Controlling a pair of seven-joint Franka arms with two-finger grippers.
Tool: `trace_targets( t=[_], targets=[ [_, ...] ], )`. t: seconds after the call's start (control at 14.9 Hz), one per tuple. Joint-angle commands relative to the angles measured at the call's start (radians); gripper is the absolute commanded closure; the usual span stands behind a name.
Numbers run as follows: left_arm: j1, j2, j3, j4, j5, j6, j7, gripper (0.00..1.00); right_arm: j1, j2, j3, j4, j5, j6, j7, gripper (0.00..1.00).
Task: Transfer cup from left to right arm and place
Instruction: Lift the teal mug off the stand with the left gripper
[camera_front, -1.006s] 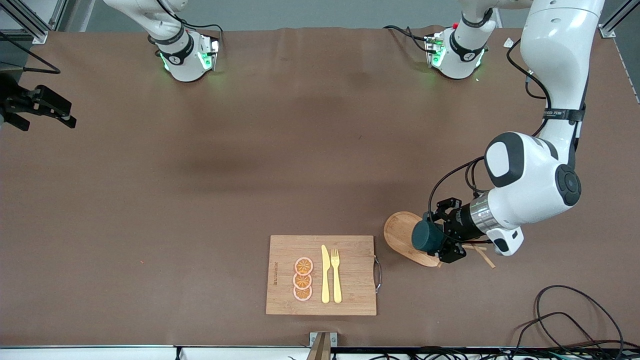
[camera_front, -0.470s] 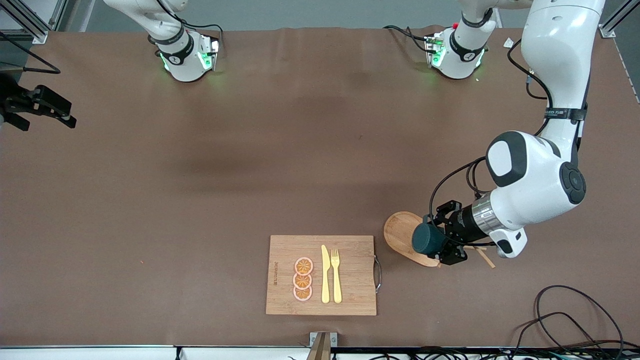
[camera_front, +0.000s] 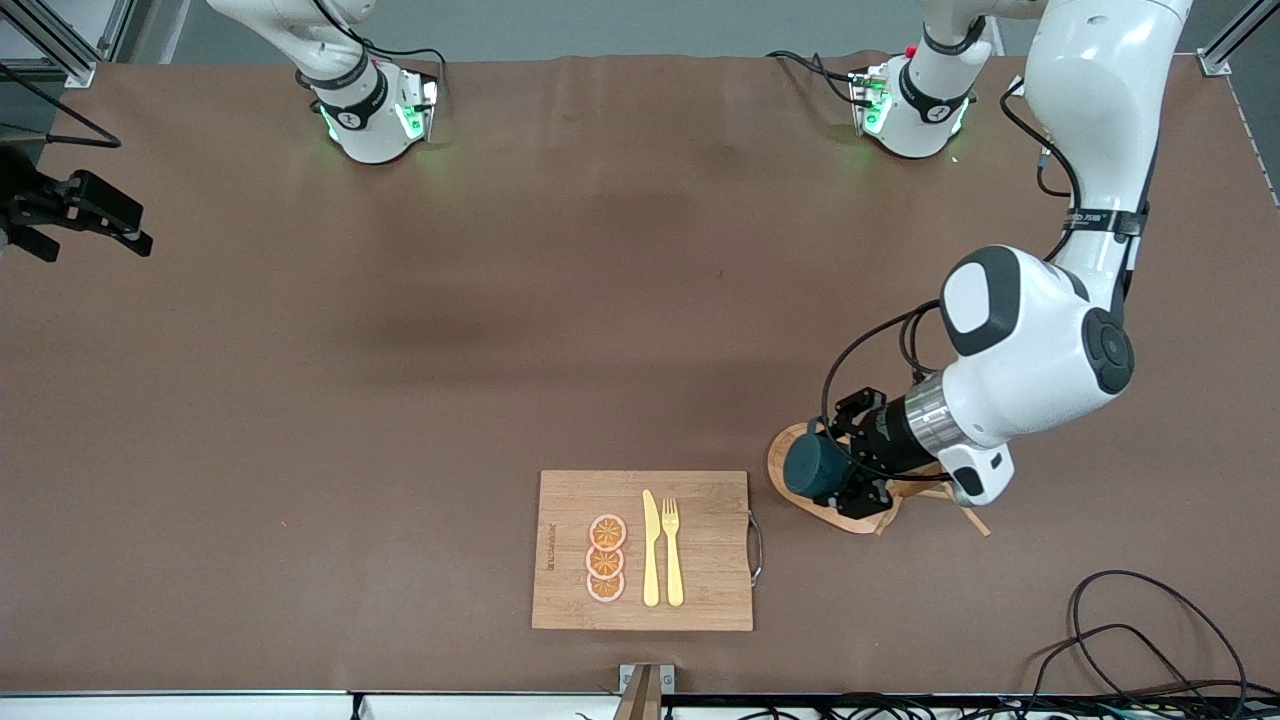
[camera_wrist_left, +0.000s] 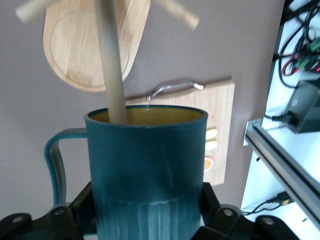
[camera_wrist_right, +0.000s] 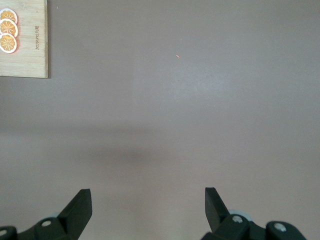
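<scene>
The dark teal cup (camera_front: 812, 468) lies on its side in the air over the oval wooden base (camera_front: 848, 519) of a peg stand. My left gripper (camera_front: 838, 468) is shut on its ribbed lower part. In the left wrist view the cup (camera_wrist_left: 147, 165) fills the lower half, its loop handle to one side and its mustard inside showing. A finger (camera_wrist_left: 210, 200) presses each flank, and a wooden peg (camera_wrist_left: 111, 65) crosses its mouth. My right gripper (camera_front: 135, 228) waits high over the right arm's end of the table. It stands open (camera_wrist_right: 148, 210) over bare brown table.
A wooden cutting board (camera_front: 700, 540) with a metal handle lies near the front edge. It carries a yellow knife (camera_front: 650, 548), a fork (camera_front: 672, 550) and three orange slices (camera_front: 606, 558). Black cables (camera_front: 1140, 640) coil at the corner near the left arm's end.
The left gripper has shut on the cup. It has carried the cup a short way along the wooden base toward the right arm's end. The right arm has not moved.
</scene>
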Motion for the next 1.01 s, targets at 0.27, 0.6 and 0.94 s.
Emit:
trace_targets(
  t=[0.27, 0.6, 0.94],
  targets=[
    [-0.151, -0.059, -0.007, 0.003, 0.226, 0.002, -0.105, 0.35, 0.002, -0.014, -0.001, -0.003, -0.009, -0.007, -0.001, 0.00],
    [-0.324, -0.067, -0.006, 0.005, 0.600, 0.011, -0.203, 0.35, 0.002, -0.014, -0.001, -0.003, -0.009, -0.007, -0.001, 0.00],
    [-0.517, -0.038, -0.004, 0.005, 0.985, 0.014, -0.277, 0.35, 0.001, -0.014, -0.003, -0.003, -0.008, -0.007, -0.004, 0.00]
  ],
)
